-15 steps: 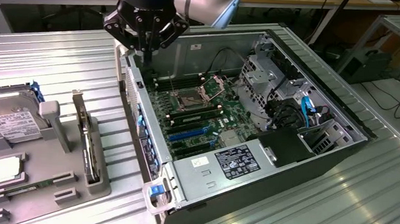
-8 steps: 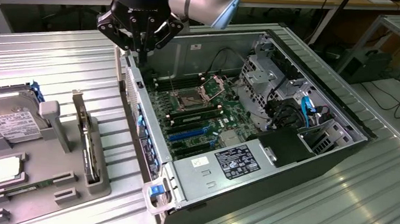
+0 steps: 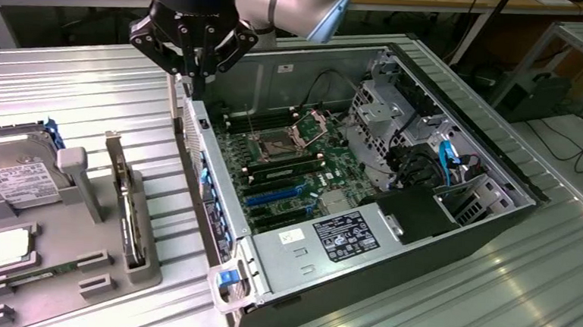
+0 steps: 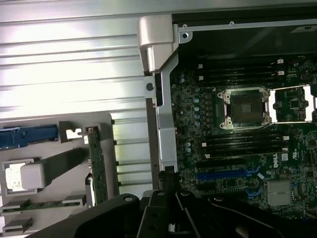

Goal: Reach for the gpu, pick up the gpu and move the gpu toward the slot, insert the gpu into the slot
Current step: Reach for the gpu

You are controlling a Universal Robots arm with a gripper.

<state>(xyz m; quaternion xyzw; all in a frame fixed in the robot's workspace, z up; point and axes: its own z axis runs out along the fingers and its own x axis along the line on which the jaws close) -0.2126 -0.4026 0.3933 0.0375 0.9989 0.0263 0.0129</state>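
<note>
The gpu (image 3: 130, 203) is a thin card that stands on edge in a grey fixture (image 3: 72, 268) at the exterior view's left, its silver bracket (image 3: 113, 156) pointing up. In the wrist view the gpu (image 4: 96, 166) shows as a green strip in that fixture. The slot (image 3: 272, 197) is a long blue connector on the green motherboard inside the open case; it also appears as the slot (image 4: 227, 174) in the wrist view. My gripper (image 3: 194, 75) hangs shut and empty above the far end of the case's left wall, well apart from the gpu. The gripper (image 4: 167, 192) body is dark at the wrist view's edge.
A silver hard drive (image 3: 12, 177) and a CPU chip (image 3: 8, 246) sit in the same fixture. The open computer case (image 3: 494, 168) holds a CPU socket (image 3: 277, 144), a power supply (image 3: 343, 235) and drive cables. Everything rests on a ridged metal table (image 3: 93, 90).
</note>
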